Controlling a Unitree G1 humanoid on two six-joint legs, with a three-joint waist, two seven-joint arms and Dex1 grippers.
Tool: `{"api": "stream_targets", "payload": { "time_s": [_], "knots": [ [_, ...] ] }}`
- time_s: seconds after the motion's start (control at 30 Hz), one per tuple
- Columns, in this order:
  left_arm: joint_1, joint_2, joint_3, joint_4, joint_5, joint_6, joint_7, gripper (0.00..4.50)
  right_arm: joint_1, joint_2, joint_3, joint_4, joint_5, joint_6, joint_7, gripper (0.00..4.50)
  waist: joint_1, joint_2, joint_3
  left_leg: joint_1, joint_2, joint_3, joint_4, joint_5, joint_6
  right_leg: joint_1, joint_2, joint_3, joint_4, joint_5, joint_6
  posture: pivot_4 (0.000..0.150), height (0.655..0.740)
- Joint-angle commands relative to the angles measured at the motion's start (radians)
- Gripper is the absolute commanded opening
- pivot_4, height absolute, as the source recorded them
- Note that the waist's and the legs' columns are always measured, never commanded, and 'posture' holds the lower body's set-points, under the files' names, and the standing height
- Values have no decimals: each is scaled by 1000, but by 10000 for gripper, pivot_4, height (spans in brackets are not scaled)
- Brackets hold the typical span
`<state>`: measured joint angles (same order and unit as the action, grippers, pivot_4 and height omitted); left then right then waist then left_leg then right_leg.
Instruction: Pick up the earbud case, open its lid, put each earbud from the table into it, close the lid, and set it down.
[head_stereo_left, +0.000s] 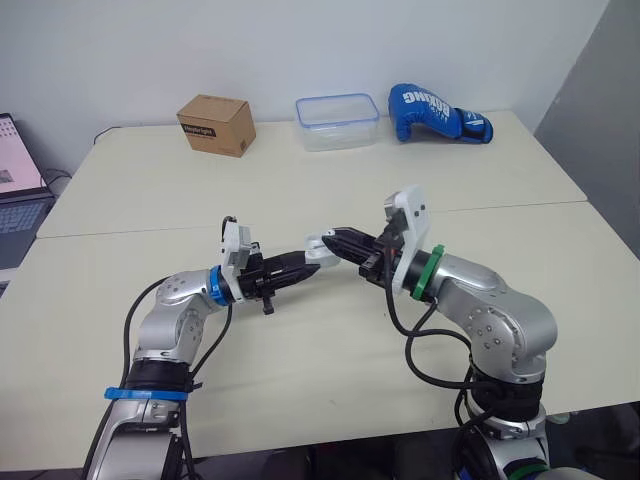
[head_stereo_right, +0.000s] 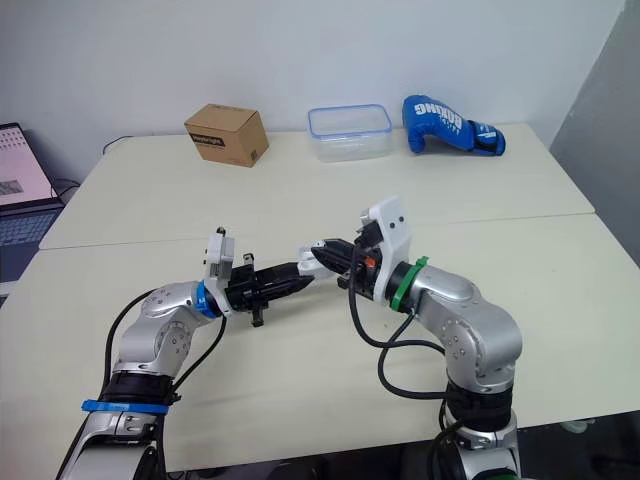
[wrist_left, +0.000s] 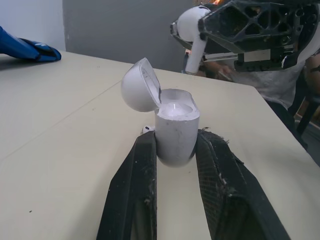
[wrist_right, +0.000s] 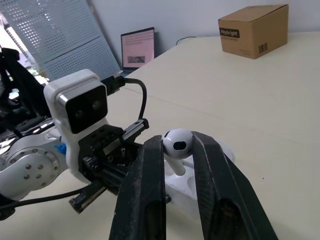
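Right pincer (wrist_right: 177, 143) holds earbud (wrist_right: 178, 141) over open case (wrist_left: 174, 135); cardboard box (wrist_right: 252, 30) reads "Heybright".

Bright, even light falls from above on the cream bench (head_stereo_left: 300, 190), without strong glare. The cardboard box (head_stereo_left: 215, 124) and the blue boxing glove (head_stereo_left: 435, 112) throw only short, soft shadows. In the wrist views the white earbud case (wrist_left: 175, 132) and the earbud (wrist_right: 178, 142) are softly lit, with grey shade on their lower parts.

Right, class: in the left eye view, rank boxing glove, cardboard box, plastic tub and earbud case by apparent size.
Largest: boxing glove
Then plastic tub and cardboard box, too alike to rank
Smallest: earbud case, though nearest
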<state>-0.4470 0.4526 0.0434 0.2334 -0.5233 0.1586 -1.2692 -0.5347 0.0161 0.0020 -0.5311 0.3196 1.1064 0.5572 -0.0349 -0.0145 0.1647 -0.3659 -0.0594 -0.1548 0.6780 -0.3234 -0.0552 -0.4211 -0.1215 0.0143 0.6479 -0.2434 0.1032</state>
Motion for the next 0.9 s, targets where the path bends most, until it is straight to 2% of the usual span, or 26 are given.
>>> {"api": "stream_targets", "payload": {
  "time_s": [0.03,0.9],
  "knots": [
    [-18,-3,13,-32,-4,-16,10,7501,-10,21,29,0,14,-70,-58,3925,0,0,0,0,0,0,0,0,0,0,0,0,0,0,0,1500,7307],
    [-36,-9,24,-96,-32,44,74,7501,-17,-6,107,27,99,-107,-177,3925,-1,0,0,0,0,0,0,0,0,0,0,0,0,0,0,1500,7307]
  ]
}}
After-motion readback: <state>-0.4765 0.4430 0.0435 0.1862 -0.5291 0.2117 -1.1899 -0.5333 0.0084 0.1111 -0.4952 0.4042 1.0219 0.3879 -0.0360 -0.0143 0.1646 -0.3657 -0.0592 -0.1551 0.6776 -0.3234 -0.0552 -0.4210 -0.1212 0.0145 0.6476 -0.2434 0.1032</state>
